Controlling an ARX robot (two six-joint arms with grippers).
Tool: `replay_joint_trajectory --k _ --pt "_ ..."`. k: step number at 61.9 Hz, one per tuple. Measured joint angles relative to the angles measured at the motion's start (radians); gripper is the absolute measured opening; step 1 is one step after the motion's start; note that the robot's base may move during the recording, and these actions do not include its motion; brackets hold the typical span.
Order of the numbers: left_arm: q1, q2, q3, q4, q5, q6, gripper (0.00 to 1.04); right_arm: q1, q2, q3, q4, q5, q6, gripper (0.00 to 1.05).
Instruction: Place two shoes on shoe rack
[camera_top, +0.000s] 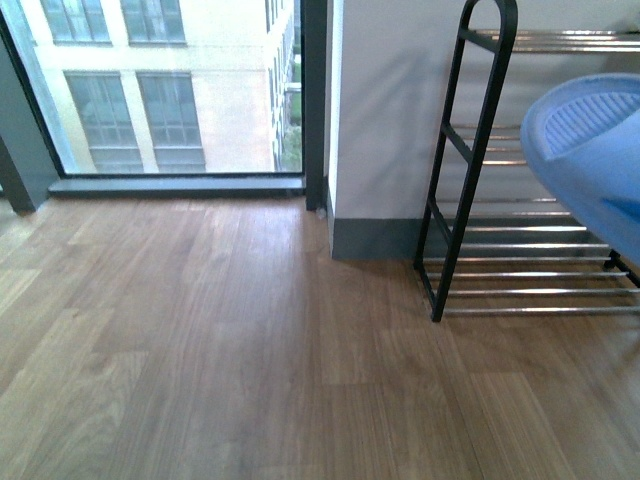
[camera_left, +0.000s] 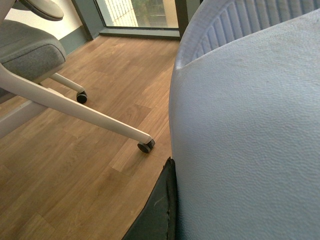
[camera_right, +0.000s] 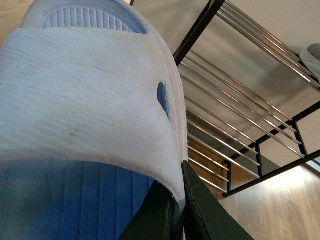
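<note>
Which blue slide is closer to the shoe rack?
The slide in the right gripper: the shoe rack stands just behind it. The other slide has only floor and an office chair behind.

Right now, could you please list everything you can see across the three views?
slide: two, pale blue; one held up beside the rack, also at the front view's right edge; one above the floor near the chair
shoe rack: one, black frame with chrome rods, against the wall
grey object: one, on an upper rack shelf, too cropped to identify
office chair: one, grey seat, white legs, black castors, on the floor
floor: brown wood planks
window: one, dark frame, left of the wall
wall: pale, grey skirting
right gripper: dark, shut on the slide's strap edge
left gripper: one dark finger visible against the slide
</note>
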Motion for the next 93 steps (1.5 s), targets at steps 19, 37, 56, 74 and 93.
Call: replay_joint_trajectory --k 19,37,56,74,93 --pt "0.0 0.0 0.0 0.0 -0.004 0.0 0.02 0.002 -0.001 -0.001 0.0 -0.008 0.0 0.02" --pt "0.0 0.0 0.0 0.0 -0.002 0.0 0.02 0.001 0.0 -0.002 0.0 -0.003 0.0 0.02" --pt "0.0 0.0 -0.001 0.0 0.0 0.0 0.02 -0.001 0.0 -0.005 -0.002 0.0 0.0 0.02" --pt "-0.001 0.0 -0.001 0.0 0.002 0.0 0.02 -0.001 0.0 -0.005 -0.002 0.002 0.001 0.02" --pt "-0.002 0.0 -0.001 0.0 0.0 0.001 0.02 -0.003 0.0 -0.005 -0.002 0.0 0.002 0.02"
